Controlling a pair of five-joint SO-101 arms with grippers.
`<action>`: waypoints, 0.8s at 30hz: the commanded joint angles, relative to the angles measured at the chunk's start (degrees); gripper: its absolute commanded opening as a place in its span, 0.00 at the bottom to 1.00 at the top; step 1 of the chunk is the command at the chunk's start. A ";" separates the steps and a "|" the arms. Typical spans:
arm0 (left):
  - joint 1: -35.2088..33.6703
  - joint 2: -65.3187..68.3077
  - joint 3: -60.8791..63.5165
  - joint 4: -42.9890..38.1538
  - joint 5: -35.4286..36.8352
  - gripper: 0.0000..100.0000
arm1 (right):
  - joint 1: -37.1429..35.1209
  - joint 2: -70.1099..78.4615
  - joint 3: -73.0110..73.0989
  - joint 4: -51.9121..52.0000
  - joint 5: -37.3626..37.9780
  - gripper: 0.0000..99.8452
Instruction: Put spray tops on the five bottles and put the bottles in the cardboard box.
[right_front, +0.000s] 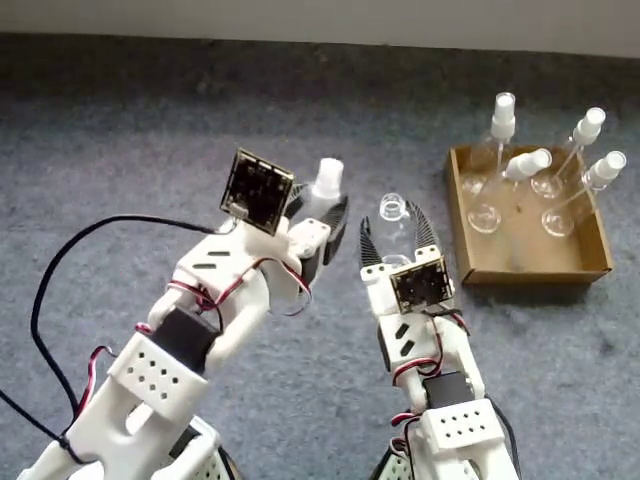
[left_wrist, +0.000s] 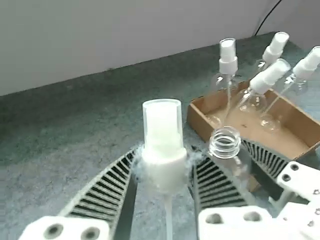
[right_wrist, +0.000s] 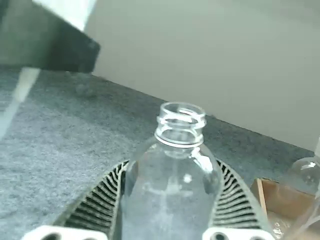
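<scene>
Capping the last bottle (right_wrist: 181, 125) was in hand: right end effector (right_wrist: 172, 167) gripped it near the box (right_front: 462, 230); left end effector (left_wrist: 164, 160) clamped the spray top (left_wrist: 161, 132) beside its open neck. Next move required aligning top over neck.
</scene>
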 joint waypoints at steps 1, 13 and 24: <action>2.86 -5.58 -0.40 -1.93 -0.26 0.01 | -0.75 -0.66 7.08 -1.54 1.05 0.11; 2.42 -18.07 14.81 -33.93 -0.62 0.01 | -3.12 -0.57 7.08 0.13 1.32 0.11; 2.33 -34.95 23.34 -42.29 -0.70 0.01 | -6.90 -0.57 7.08 4.35 9.93 0.11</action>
